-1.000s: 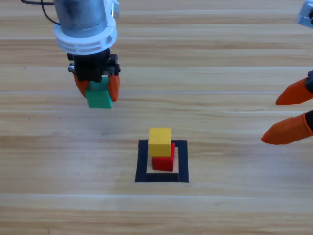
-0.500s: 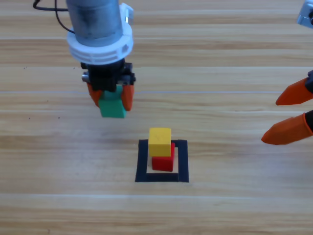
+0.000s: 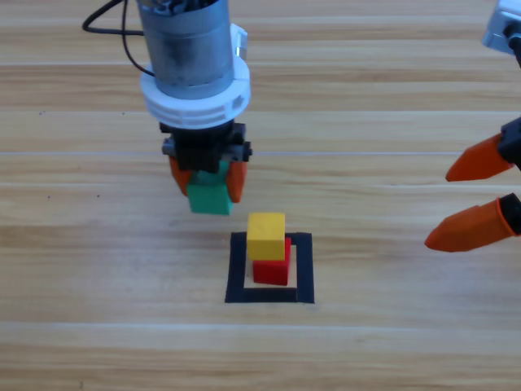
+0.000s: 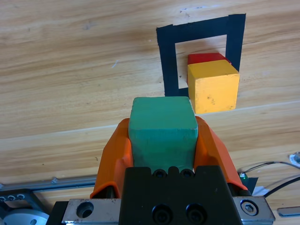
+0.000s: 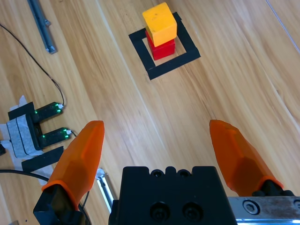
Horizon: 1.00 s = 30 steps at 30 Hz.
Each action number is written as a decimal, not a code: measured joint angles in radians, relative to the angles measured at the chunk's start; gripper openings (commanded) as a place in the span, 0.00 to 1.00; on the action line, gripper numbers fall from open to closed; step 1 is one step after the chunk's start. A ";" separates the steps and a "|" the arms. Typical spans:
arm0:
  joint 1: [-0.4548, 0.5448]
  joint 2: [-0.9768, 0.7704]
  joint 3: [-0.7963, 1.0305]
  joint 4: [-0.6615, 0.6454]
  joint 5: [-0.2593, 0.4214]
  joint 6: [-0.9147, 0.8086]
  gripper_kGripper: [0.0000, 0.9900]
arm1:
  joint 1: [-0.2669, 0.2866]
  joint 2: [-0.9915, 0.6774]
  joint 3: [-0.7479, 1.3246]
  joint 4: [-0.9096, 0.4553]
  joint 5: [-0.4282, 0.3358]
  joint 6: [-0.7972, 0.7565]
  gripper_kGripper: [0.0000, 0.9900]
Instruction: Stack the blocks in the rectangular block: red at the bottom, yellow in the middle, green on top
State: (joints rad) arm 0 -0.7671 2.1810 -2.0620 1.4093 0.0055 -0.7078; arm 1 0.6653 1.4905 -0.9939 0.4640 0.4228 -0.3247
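Right wrist view: gripper idle above the table, partial stack in the frame.

The right gripper point(image 5: 159, 140) hovered over bare wood with its jaws spread wide and nothing between them. Far ahead, the yellow cube point(image 5: 160, 23) sat on the red cube point(image 5: 162, 48) inside the black tape frame point(image 5: 164, 69). At the left, a black device with green lights point(image 5: 47, 124) lay near a thin cable point(image 5: 28, 51) and a grey rail point(image 5: 41, 21).

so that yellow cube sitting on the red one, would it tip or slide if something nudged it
Probably slide rather than tip: the yellow cube is as wide as tall, with flat faces. It sits offset on the red cube, overhanging one side, so a push that way could drop it. Its matte faces likely give some grip. The left claw holding the green cube should land gently.
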 measured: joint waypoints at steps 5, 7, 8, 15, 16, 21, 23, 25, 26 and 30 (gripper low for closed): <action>-0.014 0.016 -0.031 0.000 -0.006 -0.016 0.02 | 0.029 0.001 -0.024 0.000 -0.002 0.003 1.00; -0.016 0.017 -0.033 0.000 -0.012 -0.021 0.03 | 0.035 0.002 -0.025 0.000 -0.003 0.003 1.00; -0.016 0.019 -0.036 0.000 -0.017 -0.024 0.03 | 0.038 0.003 -0.026 0.000 -0.004 0.003 1.00; -0.021 0.051 -0.043 0.000 -0.022 -0.056 0.03 | 0.055 0.029 -0.052 0.000 -0.008 0.003 1.00; -0.022 0.056 -0.045 0.000 -0.022 -0.060 0.03 | 0.056 0.030 -0.052 0.000 -0.008 0.003 1.00; -0.030 0.064 -0.079 0.000 -0.022 -0.067 0.03 | 0.056 0.030 -0.052 0.000 -0.008 0.003 1.00; -0.033 0.064 -0.082 0.000 -0.022 -0.067 0.03 | 0.056 0.030 -0.052 0.000 -0.008 0.003 1.00; -0.037 0.064 -0.082 0.000 -0.025 -0.070 0.03 | 0.056 0.030 -0.052 0.000 -0.008 0.003 1.00; -0.039 0.064 -0.083 0.000 -0.027 -0.072 0.04 | 0.056 0.030 -0.052 0.000 -0.008 0.003 1.00; -0.049 0.067 -0.093 0.000 -0.028 -0.091 0.04 | 0.056 0.030 -0.052 0.000 -0.008 0.003 1.00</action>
State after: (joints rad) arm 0 -0.8164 2.2476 -2.1554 1.4093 -0.0226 -0.7984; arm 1 0.7212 1.5204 -1.0463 0.4641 0.4150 -0.3219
